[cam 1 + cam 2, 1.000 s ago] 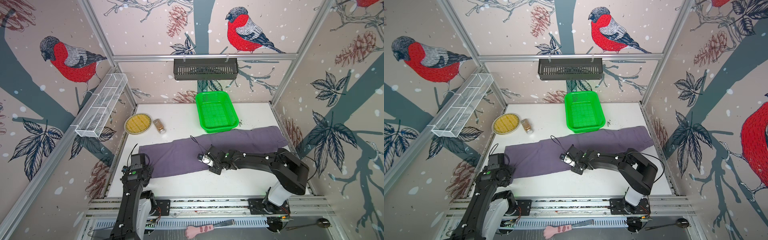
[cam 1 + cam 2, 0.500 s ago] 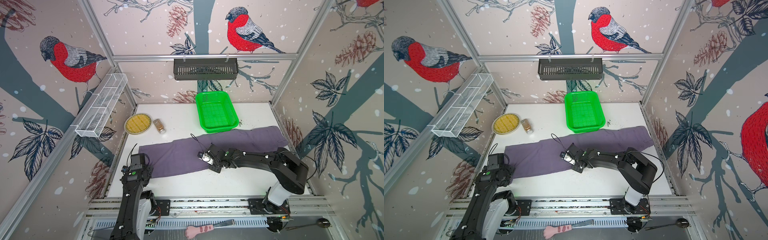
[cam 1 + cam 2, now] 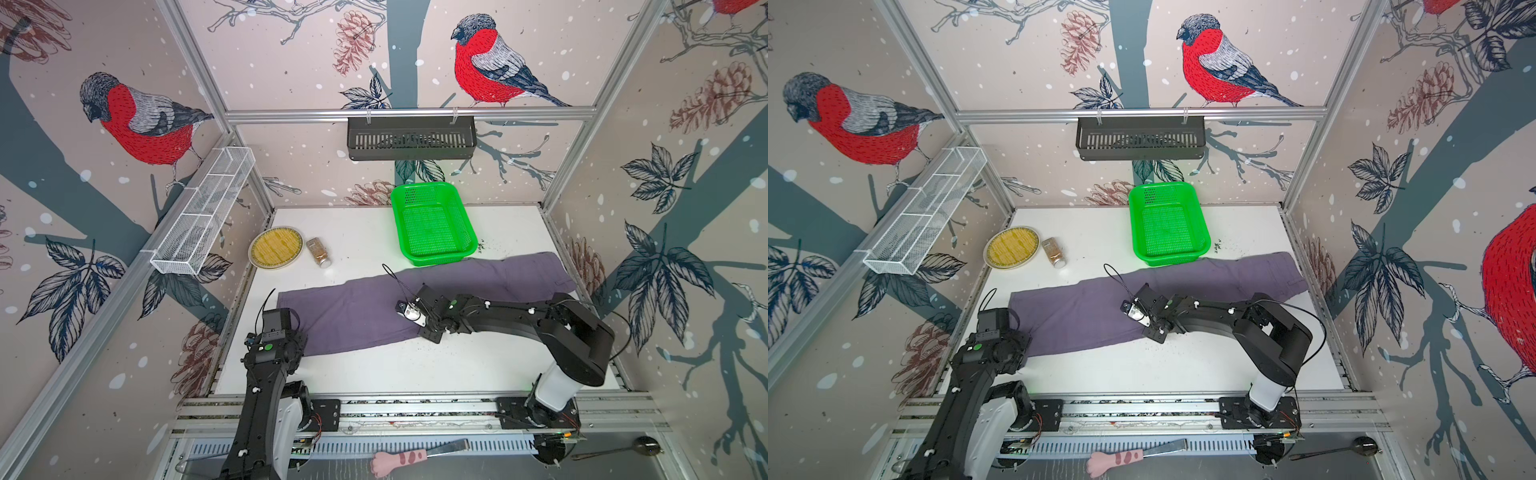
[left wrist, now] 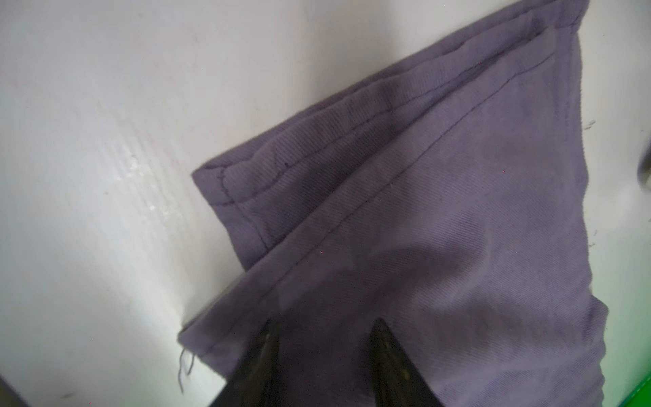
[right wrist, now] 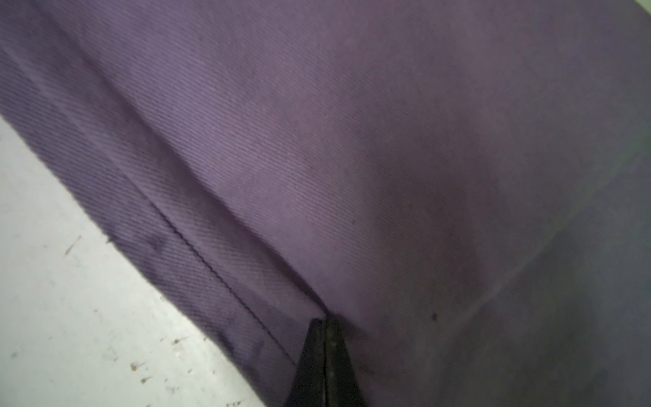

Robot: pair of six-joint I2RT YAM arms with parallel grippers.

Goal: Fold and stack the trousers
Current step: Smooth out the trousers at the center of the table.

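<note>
The right fingers [image 5: 317, 352] have closed: a second ago they stood a little apart, and now their tips are pressed together on a small ridge of the trousers [image 5: 352, 141], just inside the stitched seam that runs along the cloth's edge beside the bare surface [image 5: 70, 317]. The left fingers [image 4: 260, 359] have drawn slightly nearer each other, though a clear gap remains between them over the hem end of the leg. In both top views the right wrist [image 3: 432, 316] has crept only a trace toward the far side of the cloth.
</note>
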